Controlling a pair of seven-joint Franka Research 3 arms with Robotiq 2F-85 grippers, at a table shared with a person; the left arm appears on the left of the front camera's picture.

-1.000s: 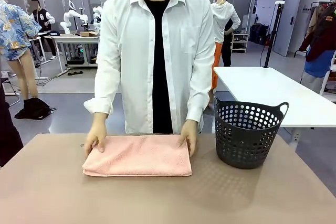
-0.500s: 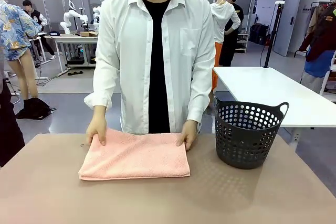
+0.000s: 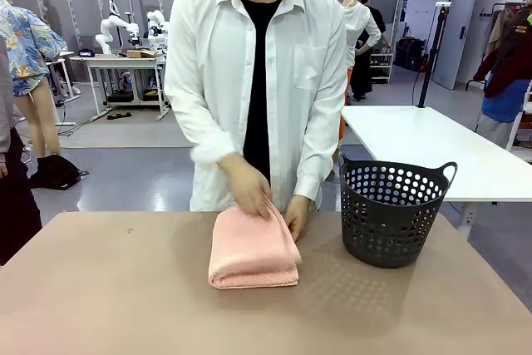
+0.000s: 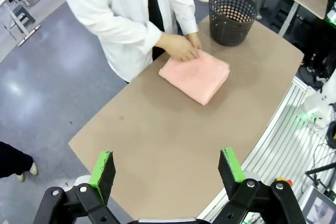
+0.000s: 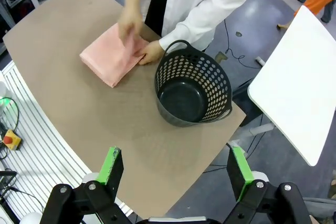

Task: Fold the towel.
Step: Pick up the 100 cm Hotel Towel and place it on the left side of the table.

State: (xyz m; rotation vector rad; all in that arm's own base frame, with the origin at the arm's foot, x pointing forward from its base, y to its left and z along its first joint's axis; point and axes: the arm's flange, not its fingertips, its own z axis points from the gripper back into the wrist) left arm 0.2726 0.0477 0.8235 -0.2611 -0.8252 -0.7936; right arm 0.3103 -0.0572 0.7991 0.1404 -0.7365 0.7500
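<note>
Salmon-pink terry cloth, the towel (image 3: pixel 253 251) lies as a thick, compact bundle on the brown desk (image 3: pixel 100 288). It sits close to the far edge, about mid-width, and just to the left of the dark perforated basket (image 3: pixel 391 214) without touching it. The side towards my left arm is a rounded fold, and the edge facing me shows stacked layers. The top surface slopes slightly and is soft and nubbly; I cannot make out any weave pattern from here.

The person's 2 hands are on the bundle's far end. One hand (image 3: pixel 247 191) rests on top, blurred. The other hand (image 3: pixel 298 215) holds the far corner nearest the basket.

1 second ago the towel was a wide, flat rectangle with a hand at each far corner. Half a second ago it was the same shape, slid slightly towards me. Now it is roughly half as wide and visibly thicker, and the hand from the far-left corner has crossed over to the middle. The basket has not shifted.

My left claw (image 4: pixel 167 160) hangs well above the near part of the desk, green pads wide apart, gripping nothing. My right claw (image 5: pixel 175 156) hangs high over the desk's near right part, on my side of the basket, pads equally spread and bare.
</note>
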